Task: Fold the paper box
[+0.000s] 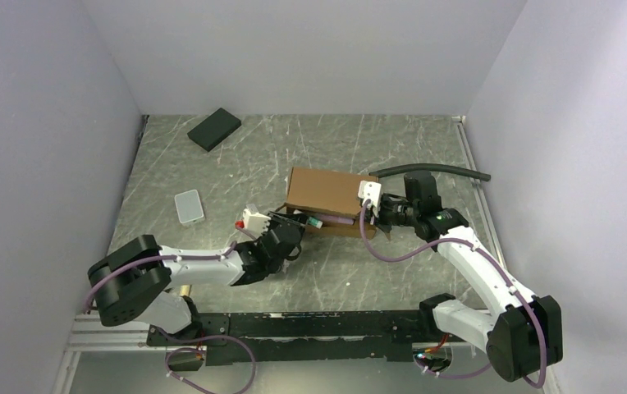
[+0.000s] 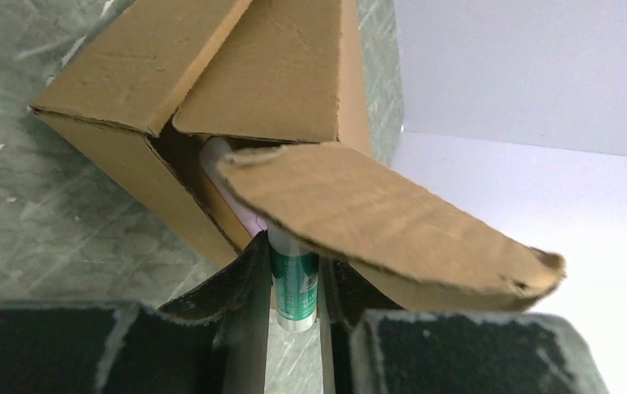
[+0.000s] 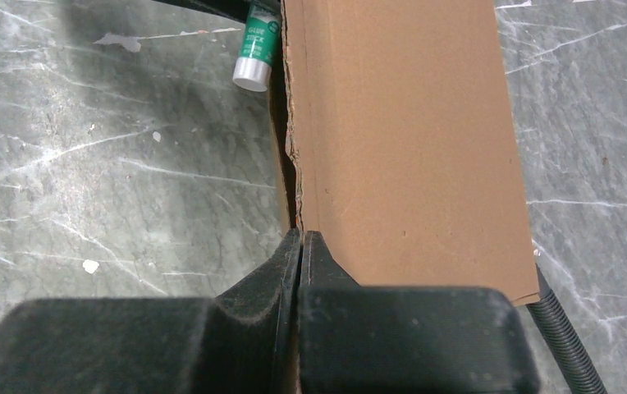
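Note:
The paper box (image 1: pixel 327 190) is brown cardboard, partly folded, and lies mid-table. My left gripper (image 1: pixel 298 222) is at its near-left open end, shut on a green and white glue stick (image 2: pixel 294 283) whose far end reaches inside the box (image 2: pixel 277 66) under a loose rounded flap (image 2: pixel 392 222). My right gripper (image 1: pixel 376 209) is at the box's right end. Its jaws (image 3: pixel 300 238) are pressed together on the edge of a cardboard panel (image 3: pixel 400 148). The glue stick's cap end also shows in the right wrist view (image 3: pixel 254 49).
A black rectangular pad (image 1: pixel 214 129) lies at the back left. A small clear plastic case (image 1: pixel 189 206) lies left of the box. A black corrugated hose (image 1: pixel 441 171) runs behind the right wrist. Grey walls enclose the table on three sides.

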`<move>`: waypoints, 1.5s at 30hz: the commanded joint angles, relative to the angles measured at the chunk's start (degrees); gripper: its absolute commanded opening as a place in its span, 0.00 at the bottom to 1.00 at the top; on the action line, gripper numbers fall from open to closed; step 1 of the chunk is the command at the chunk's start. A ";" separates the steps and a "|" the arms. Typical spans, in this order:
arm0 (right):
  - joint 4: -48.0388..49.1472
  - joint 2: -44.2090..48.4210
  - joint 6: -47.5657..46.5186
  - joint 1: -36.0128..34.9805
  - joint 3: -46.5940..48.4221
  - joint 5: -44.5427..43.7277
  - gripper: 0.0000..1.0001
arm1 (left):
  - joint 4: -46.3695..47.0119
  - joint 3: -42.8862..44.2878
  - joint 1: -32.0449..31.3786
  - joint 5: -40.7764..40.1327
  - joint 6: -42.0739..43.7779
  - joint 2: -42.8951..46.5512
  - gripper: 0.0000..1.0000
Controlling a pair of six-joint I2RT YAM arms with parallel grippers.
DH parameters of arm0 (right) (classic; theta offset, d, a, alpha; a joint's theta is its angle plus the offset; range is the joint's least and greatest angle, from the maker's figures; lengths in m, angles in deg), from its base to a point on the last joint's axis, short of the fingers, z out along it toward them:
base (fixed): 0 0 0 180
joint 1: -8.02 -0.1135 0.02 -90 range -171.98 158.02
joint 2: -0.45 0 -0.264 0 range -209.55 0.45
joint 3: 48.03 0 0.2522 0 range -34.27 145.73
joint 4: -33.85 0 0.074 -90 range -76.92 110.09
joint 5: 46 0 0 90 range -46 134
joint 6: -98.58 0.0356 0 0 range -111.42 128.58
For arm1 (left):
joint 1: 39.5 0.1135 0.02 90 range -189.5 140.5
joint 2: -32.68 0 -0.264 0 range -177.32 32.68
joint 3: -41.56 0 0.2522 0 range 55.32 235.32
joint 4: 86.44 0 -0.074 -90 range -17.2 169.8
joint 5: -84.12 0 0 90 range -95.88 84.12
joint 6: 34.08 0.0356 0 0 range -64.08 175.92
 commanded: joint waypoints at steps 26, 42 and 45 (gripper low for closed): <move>-0.01 0.33 -0.62 -0.06 -0.03 2.47 0.00 | -5.34 -3.52 2.99 19.54 8.00 6.88 0.47; -0.19 -0.13 -1.30 -0.15 -0.12 2.11 0.00 | -52.38 -3.84 3.07 15.54 19.24 34.25 0.56; -0.27 -0.49 -1.55 -0.19 -0.11 2.08 0.00 | -64.20 -1.59 3.05 9.98 16.56 39.01 0.65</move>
